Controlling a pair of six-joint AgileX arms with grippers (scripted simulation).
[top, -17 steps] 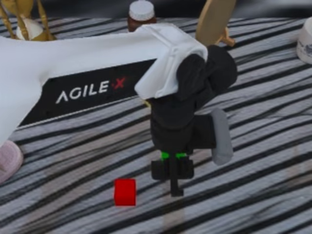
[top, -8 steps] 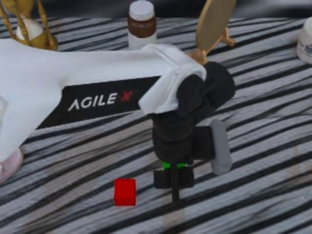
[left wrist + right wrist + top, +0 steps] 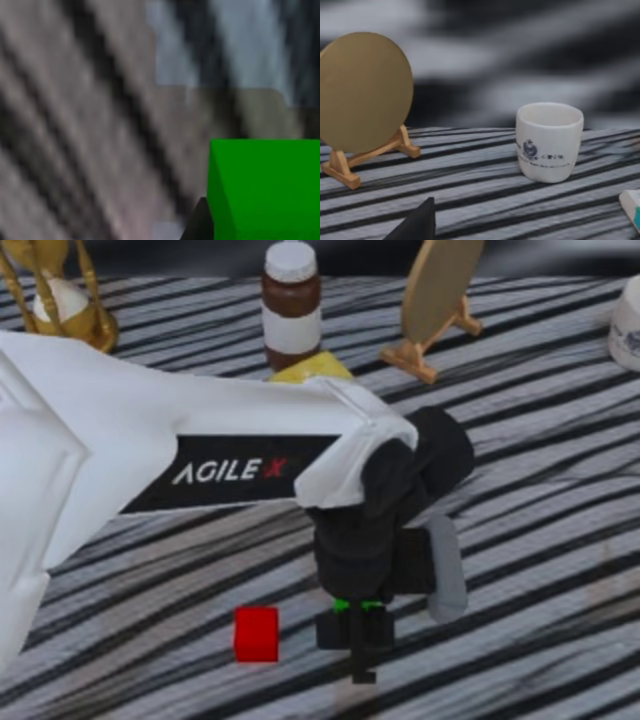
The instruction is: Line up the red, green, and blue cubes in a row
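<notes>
Change: over the last second the left arm [image 3: 150, 480] swings nearer the front edge of the table, and its pincer [image 3: 358, 625] drops lower beside the red cube; behind it more of the jar and a corner of the yellow box come into sight.
Meaning for the task: I judge this to be the carry of the green cube toward its place to the right of the red one, with the set-down close but not yet done.
Left pincer: clamped on the green cube [image 3: 356, 605], which shows only as a thin green sliver under the black wrist from above.
Green cube up close: the left wrist view shows its green face [image 3: 265, 190] filling one corner, a dark finger [image 3: 197, 222] against its side, the striped table beneath.
Red cube: the red cube [image 3: 256, 633] sits on the striped table [image 3: 540, 540], near the pincer on its left, apart from it, roughly level with it.
Blue cube: not in sight in any view.
Right arm: parked out of the top view; its wrist camera faces the gold disc on a stand [image 3: 362, 95] and a white cup [image 3: 549, 141].
Right pincer: cannot tell.
Background: jar [image 3: 291, 305], yellow box [image 3: 312, 368].
</notes>
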